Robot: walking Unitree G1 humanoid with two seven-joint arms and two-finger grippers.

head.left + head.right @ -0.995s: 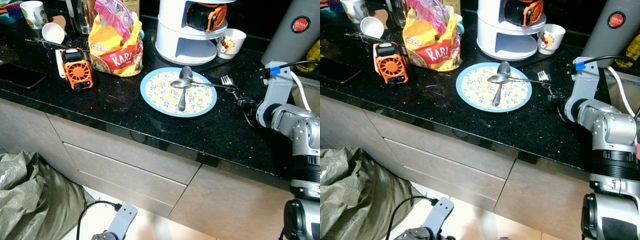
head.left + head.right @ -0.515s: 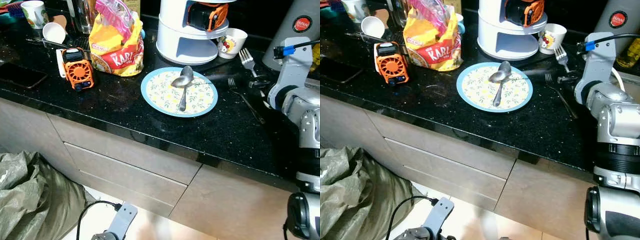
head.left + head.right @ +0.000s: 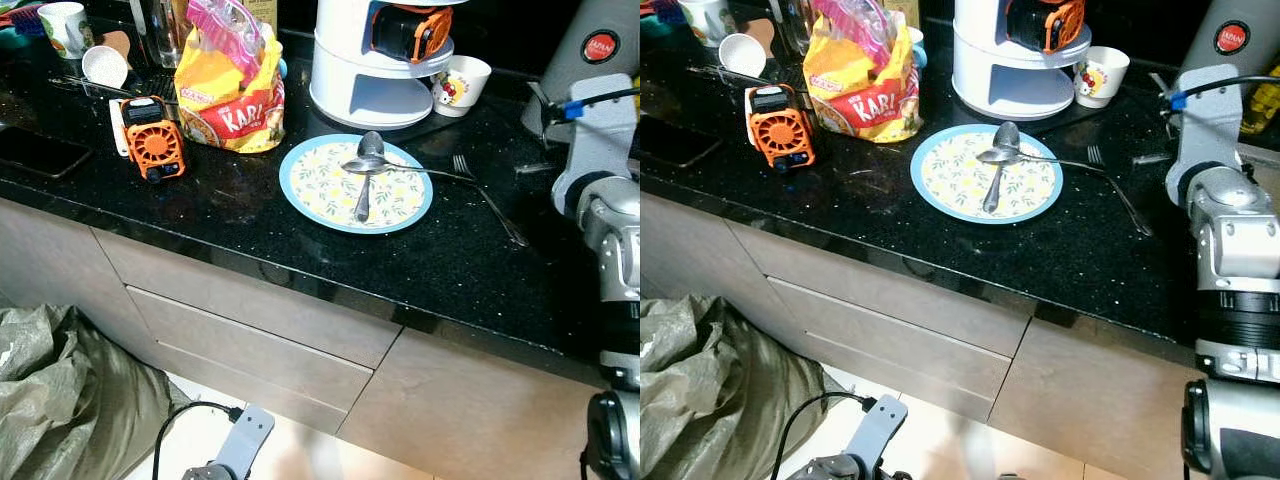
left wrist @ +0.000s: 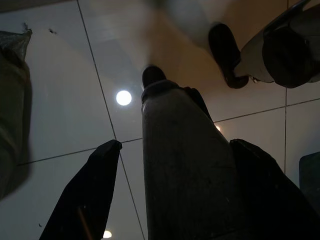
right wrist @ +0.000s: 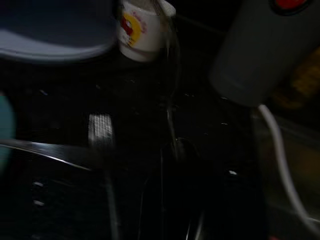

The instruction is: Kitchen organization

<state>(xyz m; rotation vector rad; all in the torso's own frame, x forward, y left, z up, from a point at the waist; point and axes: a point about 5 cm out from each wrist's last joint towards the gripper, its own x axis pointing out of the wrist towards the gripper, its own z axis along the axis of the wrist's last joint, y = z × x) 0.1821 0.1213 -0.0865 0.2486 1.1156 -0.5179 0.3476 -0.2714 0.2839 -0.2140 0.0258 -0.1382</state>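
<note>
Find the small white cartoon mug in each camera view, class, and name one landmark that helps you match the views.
Left eye view: white cartoon mug, upper right.
Right eye view: the mug, upper right.
Right wrist view: blurred, at the top.
Left wrist view: floor tiles, no mug.
Shared landmark: grey canister with the red badge, beside the mug.

Bright, sharp head views, glossy countertop point(image 3: 240, 205) reflections, right wrist view dark, blurred

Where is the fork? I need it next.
The fork lies flat on the black counter, just right of the plate, in front of the small cup.
</note>
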